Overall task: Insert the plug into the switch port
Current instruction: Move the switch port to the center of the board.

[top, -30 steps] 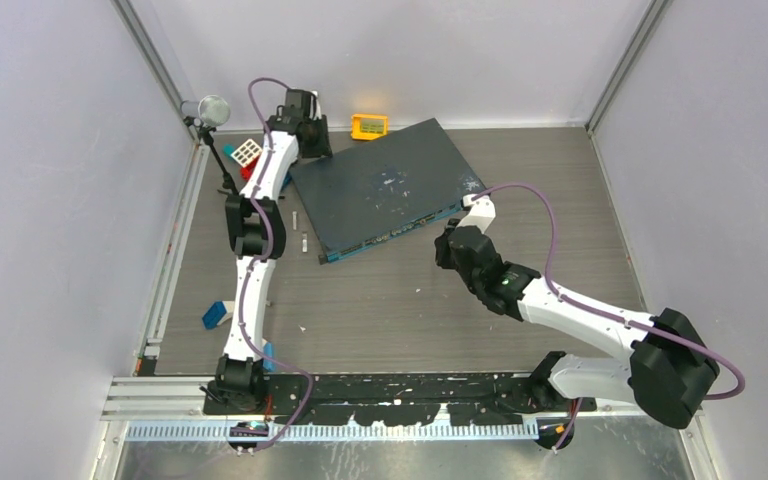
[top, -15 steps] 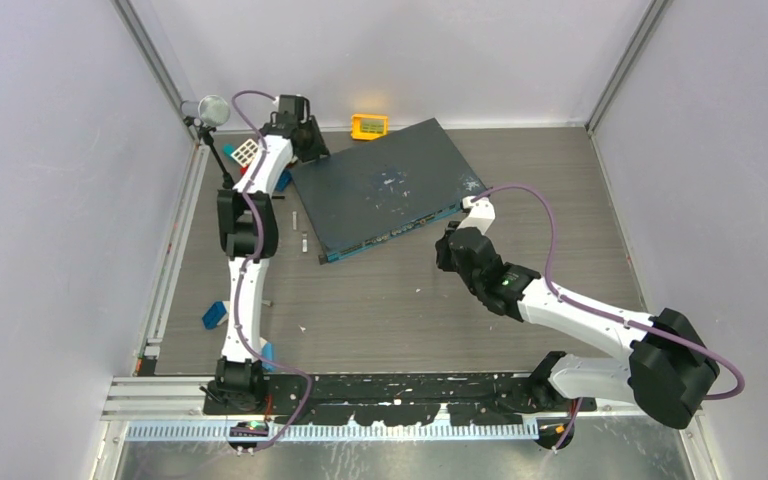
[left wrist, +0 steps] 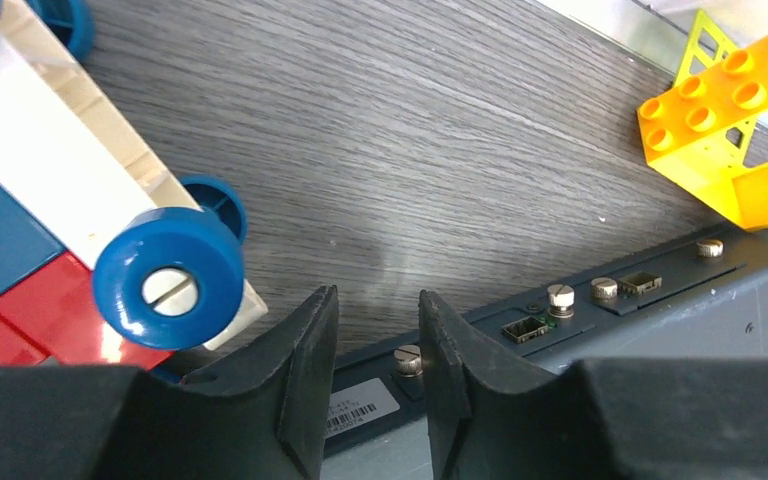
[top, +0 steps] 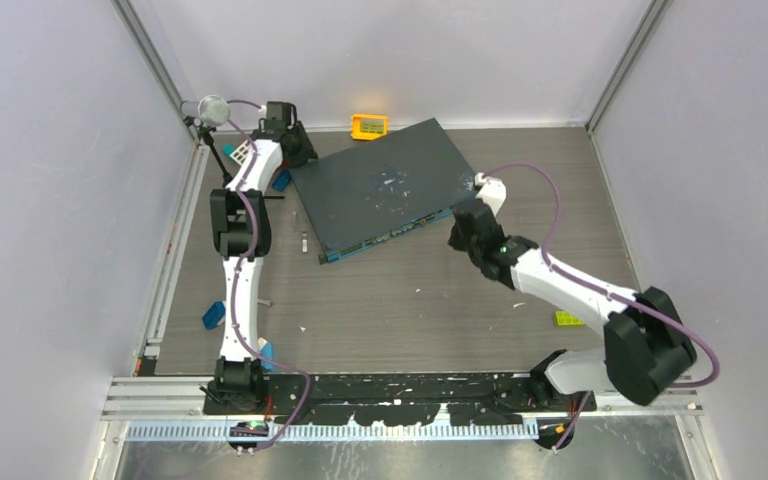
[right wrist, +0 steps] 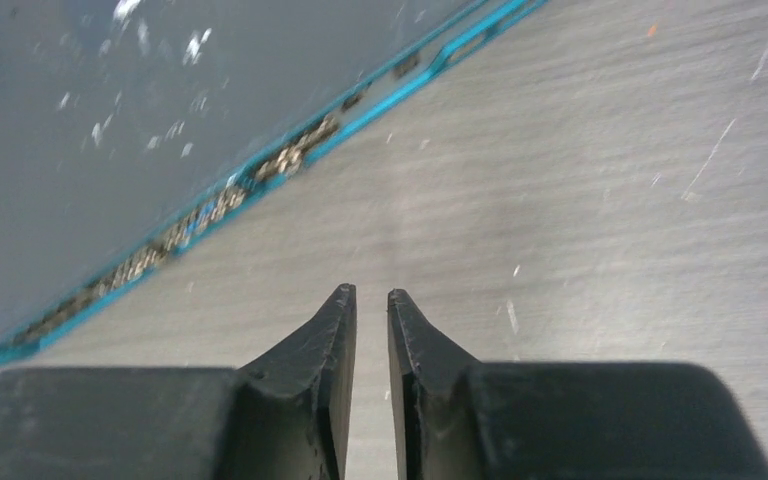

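Noting a large dark-grey switch box (top: pixel 380 185) lying flat and skewed on the table (top: pixel 410 300), white scuffs showing on its lid. Finding the switch port (right wrist: pixel 305 140) among a row running along the thin teal front face (top: pixel 390 238), on the side turned toward the arm bases. Failing to tell 1 socket from the next, the row being blurred in the right wrist view.

Seeing the right gripper (right wrist: pixel 371 292) hanging over bare table just off that teal face, near the box's right corner and apart from it. Reading its 2 fingers (right wrist: pixel 325 350) as pinched nearly together, leaving only a sliver, clamping nothing.

Seeing the left gripper (left wrist: pixel 378 300) hovering at the box's far left corner, above a back edge carrying brass screws (left wrist: pixel 560 296) and small sockets. Reading its jaws as parted a little, gripping nothing.

Logging a toy with blue wheels (left wrist: pixel 169 277) just left of that gripper, an orange-yellow box (top: pixel 369 126) sitting by the switch box's far edge, and a small green piece (top: pixel 568 318) lying near the right arm.
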